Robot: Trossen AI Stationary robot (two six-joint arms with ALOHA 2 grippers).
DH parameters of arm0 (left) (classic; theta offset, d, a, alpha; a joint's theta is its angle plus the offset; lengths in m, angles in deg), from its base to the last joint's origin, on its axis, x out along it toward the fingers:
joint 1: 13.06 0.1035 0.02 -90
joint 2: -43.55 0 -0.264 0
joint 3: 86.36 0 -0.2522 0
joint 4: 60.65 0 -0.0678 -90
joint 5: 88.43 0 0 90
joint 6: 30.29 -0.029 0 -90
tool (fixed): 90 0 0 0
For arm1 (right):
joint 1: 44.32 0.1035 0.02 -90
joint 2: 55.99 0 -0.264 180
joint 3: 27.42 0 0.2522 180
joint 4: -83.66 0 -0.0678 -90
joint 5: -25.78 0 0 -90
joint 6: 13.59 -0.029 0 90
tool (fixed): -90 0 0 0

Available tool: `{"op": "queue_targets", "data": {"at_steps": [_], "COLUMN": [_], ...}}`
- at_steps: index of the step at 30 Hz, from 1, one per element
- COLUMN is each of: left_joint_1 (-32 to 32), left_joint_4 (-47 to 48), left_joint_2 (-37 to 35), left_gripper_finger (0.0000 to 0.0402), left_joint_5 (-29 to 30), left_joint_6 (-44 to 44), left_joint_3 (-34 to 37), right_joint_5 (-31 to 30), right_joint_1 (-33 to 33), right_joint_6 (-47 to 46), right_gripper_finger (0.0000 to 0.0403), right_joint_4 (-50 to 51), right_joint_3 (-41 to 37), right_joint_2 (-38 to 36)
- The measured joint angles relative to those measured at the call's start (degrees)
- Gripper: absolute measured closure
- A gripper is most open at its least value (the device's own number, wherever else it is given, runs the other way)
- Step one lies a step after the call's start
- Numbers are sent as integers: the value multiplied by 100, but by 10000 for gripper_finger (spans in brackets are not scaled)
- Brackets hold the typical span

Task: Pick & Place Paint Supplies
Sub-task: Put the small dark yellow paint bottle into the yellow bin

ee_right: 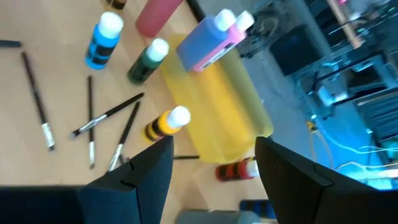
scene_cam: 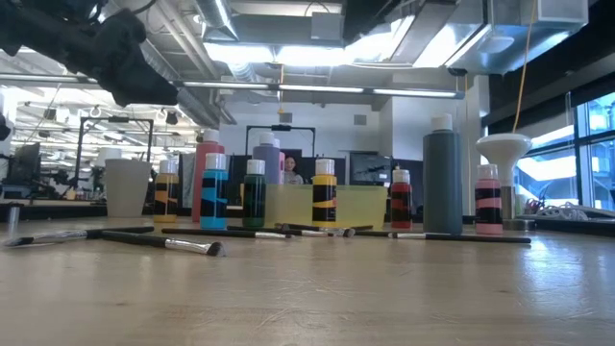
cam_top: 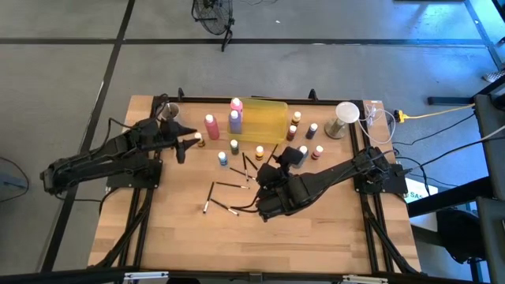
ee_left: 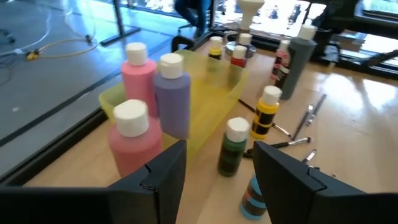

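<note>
Currently an approach step, by my reading: neither gripper holds anything, and both hover over the supplies on the table [cam_top: 181,244].

Left gripper [cam_top: 192,139]: arm reaches in from the left edge, raised and stretched out, tip just beside the front pink bottle [cam_top: 211,126]. Its wrist view shows the fingers [ee_left: 163,174] spread apart, empty, with that pink bottle [ee_left: 132,137] close ahead. The purple bottle [ee_left: 173,93] and a second pink bottle [ee_left: 138,71] stand behind it, inside the yellow tray [ee_left: 211,93]; a green bottle [ee_left: 234,146] and a yellow bottle [ee_left: 267,112] stand near.

Right gripper [cam_top: 278,162]: arm comes in from the right, angled across the middle. Wrist view shows the fingers [ee_right: 149,168] spread, nothing between them, above the yellow bottle [ee_right: 166,122] beside the tray.

Where the supplies are:
- small bottles stand scattered around the tray, some to its right near the grey bottle [scene_cam: 442,173]
- brushes [cam_top: 229,186] lie loose on the wood in front, some crossing one another
- tray holds two bottles, the purple one and a pink one

Next move, judged: the left gripper should ease forward around the pink bottle and close below its cap. Neighbouring bottles stand close, so the approach must be straight or one will tip. The right gripper needs to drop squarely over the yellow bottle
</note>
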Motion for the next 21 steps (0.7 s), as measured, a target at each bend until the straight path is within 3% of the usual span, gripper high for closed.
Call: {"op": "queue_targets", "data": {"at_steps": [5,14,21], "left_joint_1": [30,157,155], "left_joint_4": [-9,-86,-114], "left_joint_2": [0,129,411], "left_gripper_finger": [193,108,96], "left_joint_5": [29,-156,-192], "left_joint_6": [-31,62,392], "left_joint_3": [0,0,0], "right_joint_5": [99,455,453], "right_joint_1": [2,50,50], "right_joint_6": [-180,-342,-492], "right_gripper_finger": [174,174,174], "right_joint_4": [-35,-59,-65], "right_joint_3": [0,0,0], "right_joint_2": [0,0,0]}}
